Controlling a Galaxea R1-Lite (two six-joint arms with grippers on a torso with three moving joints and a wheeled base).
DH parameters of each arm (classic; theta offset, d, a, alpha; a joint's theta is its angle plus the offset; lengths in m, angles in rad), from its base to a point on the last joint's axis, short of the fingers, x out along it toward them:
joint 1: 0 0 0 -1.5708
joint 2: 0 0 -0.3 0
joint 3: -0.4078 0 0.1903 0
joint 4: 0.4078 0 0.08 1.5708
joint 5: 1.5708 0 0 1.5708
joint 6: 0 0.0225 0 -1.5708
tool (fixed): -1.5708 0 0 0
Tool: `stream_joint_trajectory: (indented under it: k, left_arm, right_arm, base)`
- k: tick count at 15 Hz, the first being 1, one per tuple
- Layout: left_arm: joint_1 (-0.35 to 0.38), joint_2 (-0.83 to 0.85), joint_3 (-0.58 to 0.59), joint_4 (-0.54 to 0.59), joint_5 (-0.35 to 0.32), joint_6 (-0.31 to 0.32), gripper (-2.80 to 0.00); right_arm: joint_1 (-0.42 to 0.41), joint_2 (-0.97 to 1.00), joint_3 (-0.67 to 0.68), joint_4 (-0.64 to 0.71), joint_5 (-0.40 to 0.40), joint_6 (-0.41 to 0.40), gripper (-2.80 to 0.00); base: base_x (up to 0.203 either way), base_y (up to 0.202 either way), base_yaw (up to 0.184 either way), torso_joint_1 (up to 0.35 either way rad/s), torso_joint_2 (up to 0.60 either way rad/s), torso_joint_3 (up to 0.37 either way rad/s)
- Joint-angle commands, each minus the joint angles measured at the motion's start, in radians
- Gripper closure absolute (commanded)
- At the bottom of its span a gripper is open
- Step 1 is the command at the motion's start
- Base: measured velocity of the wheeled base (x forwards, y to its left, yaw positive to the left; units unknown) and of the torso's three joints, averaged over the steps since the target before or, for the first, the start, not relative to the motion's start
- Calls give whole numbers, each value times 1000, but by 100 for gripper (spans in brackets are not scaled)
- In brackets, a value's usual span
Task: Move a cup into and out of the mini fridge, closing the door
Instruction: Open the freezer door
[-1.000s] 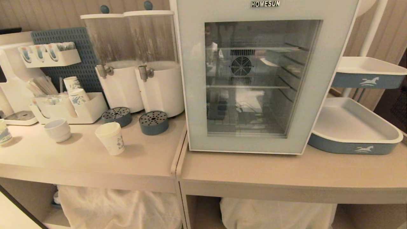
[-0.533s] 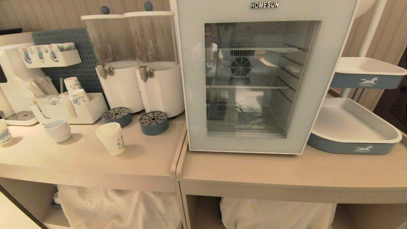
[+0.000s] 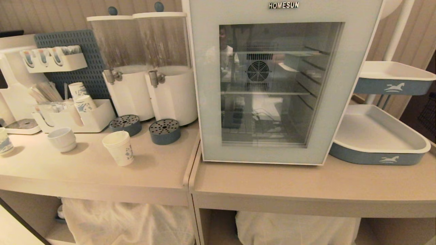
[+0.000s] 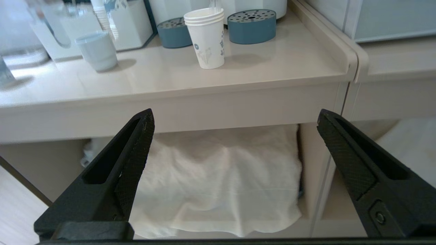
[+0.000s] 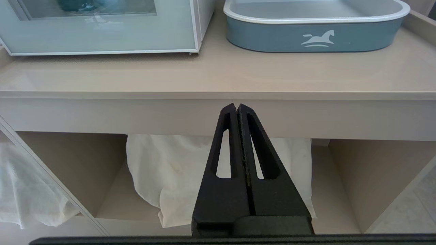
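Read "HOMESUN" on mini fridge (image 3: 284, 81), beyond both grippers; left gripper (image 4: 235, 119) spread wide, right gripper (image 5: 237, 110) pressed together, empty.

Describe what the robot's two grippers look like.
Both are matte black. The left gripper has two long wedge-shaped fingers with cross-hatched inner pads, hollow slots and a small screw. The right gripper matches: tapering fingers with elongated cut-outs. No cables or markings show.
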Motion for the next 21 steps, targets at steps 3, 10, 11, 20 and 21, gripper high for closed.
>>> stream_joint_trajectory:
  k: [3, 10, 11, 20, 21]
  left_arm:
    - [-1, 1, 17, -4, -4, 10, -280]
    - [0, 36, -336, 142, -198, -116, -280]
    - [0, 71, -415, 201, -265, -138, -280]
    - [-392, 580, -626, 136, -370, -243, -280]
    - [-393, 647, -640, 72, -356, -249, -280]
  right_arm:
    - [0, 1, 0, 0, 0, 0, 0]
    - [0, 0, 0, 0, 1, -2, 0]
    - [0, 0, 0, 0, 2, -2, 0]
    - [0, 1, 0, 0, 1, -2, 0]
    - [0, 0, 0, 0, 2, -2, 0]
  base:
    - [0, 0, 0, 0, 0, 0]
    - [0, 0, 0, 0, 0, 0]
    - [0, 0, 0, 0, 0, 0]
    - [0, 0, 0, 0, 0, 0]
    - [0, 0, 0, 0, 0, 0]
